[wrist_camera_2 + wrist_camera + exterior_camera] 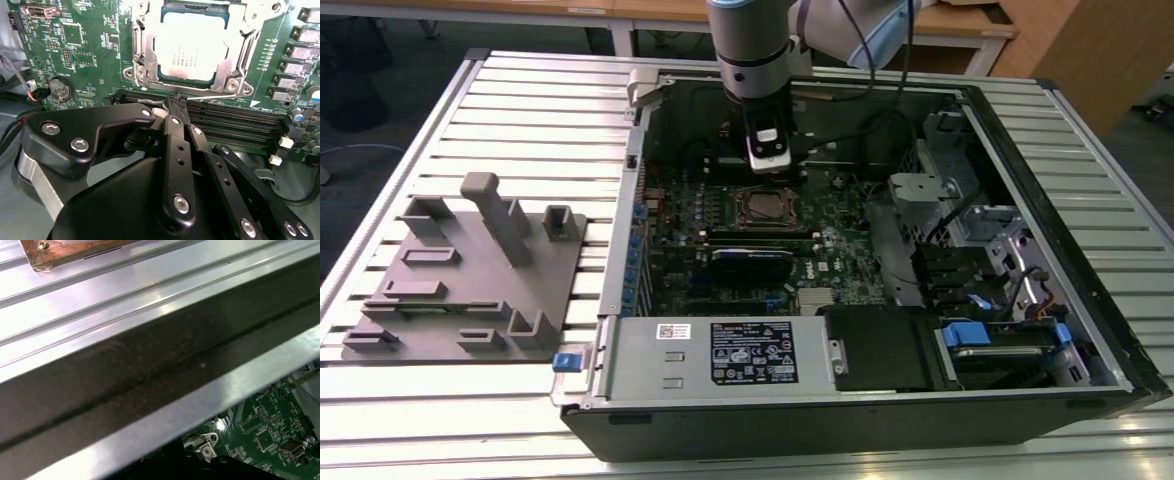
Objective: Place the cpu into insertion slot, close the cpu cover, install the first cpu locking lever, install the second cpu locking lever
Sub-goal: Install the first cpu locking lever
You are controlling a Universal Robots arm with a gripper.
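Gripper stands with fingers pressed together. Just ahead of it we count one cpu seated in one insertion slot, one cpu cover lying flat around it.

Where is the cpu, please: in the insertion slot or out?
In: the cpu lies flat inside the insertion slot, framed by the cpu cover.

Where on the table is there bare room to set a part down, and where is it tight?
Bare slats of the table lie beyond the grey fixture plate, and again in front of it, beside the computer case. Crowded: inside the case around the insertion slot, gripper close by.
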